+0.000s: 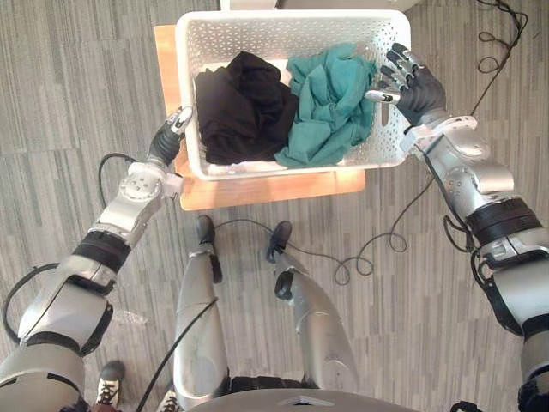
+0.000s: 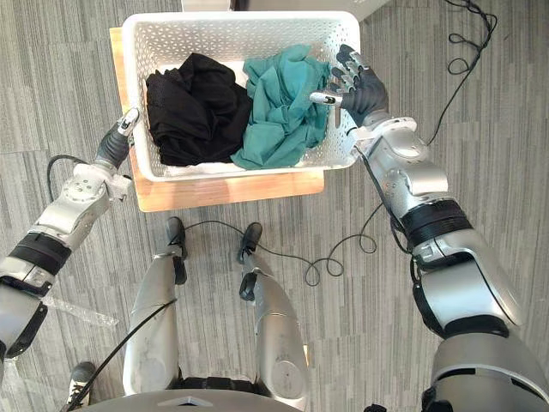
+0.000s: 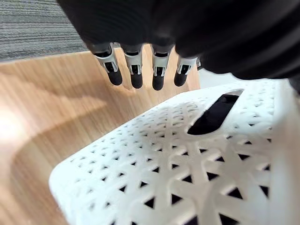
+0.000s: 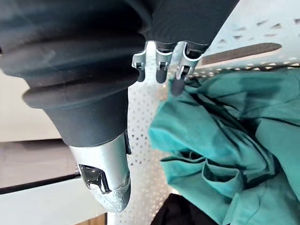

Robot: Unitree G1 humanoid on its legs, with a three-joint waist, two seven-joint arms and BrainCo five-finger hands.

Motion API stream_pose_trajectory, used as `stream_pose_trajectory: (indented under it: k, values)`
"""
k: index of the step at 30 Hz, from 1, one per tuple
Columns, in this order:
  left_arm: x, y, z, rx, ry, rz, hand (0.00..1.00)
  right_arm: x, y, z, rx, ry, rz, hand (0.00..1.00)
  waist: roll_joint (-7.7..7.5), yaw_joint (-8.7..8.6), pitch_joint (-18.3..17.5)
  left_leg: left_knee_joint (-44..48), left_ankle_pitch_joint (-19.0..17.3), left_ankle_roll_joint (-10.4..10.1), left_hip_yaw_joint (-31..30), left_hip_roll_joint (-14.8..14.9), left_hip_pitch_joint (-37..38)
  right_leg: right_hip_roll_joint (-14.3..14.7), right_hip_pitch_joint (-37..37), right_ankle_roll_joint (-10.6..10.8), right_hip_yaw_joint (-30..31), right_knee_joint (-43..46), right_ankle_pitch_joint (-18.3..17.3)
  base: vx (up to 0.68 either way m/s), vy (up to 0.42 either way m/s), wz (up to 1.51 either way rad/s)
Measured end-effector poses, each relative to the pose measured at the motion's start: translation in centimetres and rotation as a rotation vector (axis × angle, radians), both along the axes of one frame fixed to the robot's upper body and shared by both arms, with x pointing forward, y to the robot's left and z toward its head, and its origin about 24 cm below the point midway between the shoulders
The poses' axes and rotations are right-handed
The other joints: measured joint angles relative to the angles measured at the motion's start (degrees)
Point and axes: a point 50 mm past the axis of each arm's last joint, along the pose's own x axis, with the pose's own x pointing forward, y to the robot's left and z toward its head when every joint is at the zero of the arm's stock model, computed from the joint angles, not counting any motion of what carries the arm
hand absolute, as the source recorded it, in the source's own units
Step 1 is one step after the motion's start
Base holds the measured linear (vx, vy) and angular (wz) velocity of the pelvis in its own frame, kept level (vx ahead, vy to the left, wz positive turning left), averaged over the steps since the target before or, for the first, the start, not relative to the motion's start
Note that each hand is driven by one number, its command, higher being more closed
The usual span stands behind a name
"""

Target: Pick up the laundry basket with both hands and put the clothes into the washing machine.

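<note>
Risks:
- Wooden table (image 1: 257,190): the laundry basket (image 1: 292,26) sits on it but overhangs its right edge. A sideways shove from the left could slide the basket further off before it is gripped.
- Basket: neither hand has it. A lift from one side only would likely tip it and spill the load.
- Teal garment (image 1: 330,103): heaped high against the right wall, just under the right thumb. The thumb could snag cloth instead of rim, giving a soft, slipping hold.
- Black garment (image 1: 240,107): low in the left half, so less likely to spill.
- Left hand (image 1: 171,127): lies along the outside of the basket's left wall, over bare wood. Its fingers (image 3: 136,70) are straight and hold nothing. They point past the left handle slot (image 3: 215,115), not into it. If they closed here they would probably miss the slot and slide on the perforated wall. Whether the palm touches the wall I cannot tell.
- Right hand (image 1: 416,86): at the right rim, fingers spread loose, thumb reaching over the rim towards the teal cloth, nothing clasped. The right handle slot (image 4: 243,52) lies beside the hand, just on the near side of the thumb.

Count:
- Table, one.
- Basket, one.
- Garments, two heaps, one black and one teal. The black heap may be more than one piece, as the folds hide it.
- Handle slots seen, two, one on each side.
- Hands, two, both empty.
</note>
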Motion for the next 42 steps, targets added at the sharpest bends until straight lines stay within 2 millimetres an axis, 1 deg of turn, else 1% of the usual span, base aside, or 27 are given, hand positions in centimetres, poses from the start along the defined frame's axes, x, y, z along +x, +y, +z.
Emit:
stream_pose_trajectory:
  k: [3,7,10,14,16,19,22,24,28,31,37,39,42]
  values:
    - [-0.6,0.7,0.2,0.038,-0.011,-0.001,0.00,-1.1,-1.1,-0.2,0.077,-0.040,-0.009,0.00,0.00,0.17,0.00,0.04,-0.07,-0.06,0.05,0.04,-0.01,0.01,0.00,0.00,0.01,0.00,0.00,0.02,-0.007,0.00]
    - [-1.3,2.3,1.4,0.059,-0.065,0.038,0.00,-2.9,-3.5,0.1,0.167,-0.123,-0.063,0.00,0.00,0.19,0.00,0.17,-0.18,-0.05,0.26,0.25,-0.05,0.14,-0.10,0.01,0.14,0.01,0.00,0.01,-0.008,-0.03]
    - [-1.8,3.5,2.5,0.080,-0.113,0.076,0.00,-4.4,-5.5,0.5,0.221,-0.198,-0.121,0.00,-0.03,0.26,-0.01,0.69,-0.34,-0.20,0.68,0.98,-0.63,0.62,-0.81,0.15,0.23,0.10,0.10,0.02,-0.032,-0.12]
    - [-2.1,4.1,3.2,0.100,-0.149,0.105,0.00,-5.6,-7.6,0.3,0.265,-0.232,-0.196,0.00,-0.03,0.04,-0.01,1.08,-0.36,-0.35,0.91,1.77,-1.06,1.19,-1.56,0.15,0.27,0.54,0.09,0.03,-0.039,-0.10]
    - [-2.4,4.1,3.4,0.113,-0.171,0.109,0.00,-6.2,-8.6,-0.1,0.290,-0.243,-0.241,0.00,-0.03,-0.14,0.00,1.07,-0.33,-0.38,0.95,1.90,-1.06,1.31,-1.61,0.15,0.27,0.54,0.09,0.02,-0.019,-0.03]
    - [-2.4,4.1,3.5,0.119,-0.185,0.129,0.00,-6.6,-9.4,-0.5,0.271,-0.236,-0.292,0.00,-0.03,-0.41,0.00,1.18,-0.33,-0.39,0.88,1.90,-1.18,1.34,-1.64,0.15,0.27,0.54,0.09,0.00,0.000,0.00]
    - [-2.4,4.3,3.9,0.132,-0.197,0.151,0.00,-6.3,-9.1,-1.1,0.241,-0.209,-0.301,0.00,-0.04,-0.86,0.00,1.62,-0.34,-0.39,0.47,1.91,-1.81,1.43,-1.88,0.15,0.19,0.54,0.09,0.00,0.000,0.00]
    - [-2.4,4.2,4.3,0.104,-0.219,0.162,0.00,-6.0,-9.1,-1.4,0.229,-0.192,-0.316,0.00,-0.04,-0.82,0.00,1.90,-0.35,-0.39,0.32,1.91,-2.40,1.46,-2.32,0.14,0.16,0.65,0.10,0.00,0.000,0.00]
    - [-2.4,4.2,4.5,0.099,-0.234,0.170,0.00,-4.8,-9.2,-1.4,0.199,-0.142,-0.336,0.00,-0.06,-0.76,0.01,2.07,-0.26,-0.46,0.29,1.89,-2.98,1.44,-2.89,-0.10,0.18,0.74,0.26,0.00,0.000,0.00]
    - [-2.4,4.1,4.5,0.096,-0.234,0.168,0.00,-3.5,-7.9,-1.2,0.137,-0.104,-0.298,0.00,-0.06,-0.94,0.01,2.00,-0.19,-0.53,0.28,1.89,-2.94,1.45,-2.87,-0.19,0.17,0.74,0.33,0.00,0.000,0.00]
    - [-2.3,3.9,4.6,0.091,-0.230,0.152,0.00,-0.9,-4.1,-1.9,-0.008,0.020,-0.133,0.00,-0.06,-0.83,0.00,1.77,-0.04,-0.59,0.27,1.84,-2.94,1.44,-2.88,-0.35,0.11,0.53,0.43,0.00,0.000,0.00]
    - [-2.2,3.5,4.7,0.098,-0.226,0.130,0.00,-0.3,-3.4,-2.1,-0.066,0.064,-0.098,0.00,-0.05,-0.73,0.00,1.29,0.28,-0.64,0.28,1.69,-2.96,1.43,-2.88,-0.66,0.05,0.10,0.65,0.01,0.000,0.03]
    - [-1.9,2.4,4.7,0.112,-0.217,0.074,0.00,0.3,-3.2,-2.2,-0.151,0.129,-0.073,0.00,-0.05,-0.18,0.00,-0.01,1.11,-0.76,0.20,1.31,-2.94,1.37,-2.88,-1.13,-0.19,-0.82,1.03,0.03,-0.008,0.06]
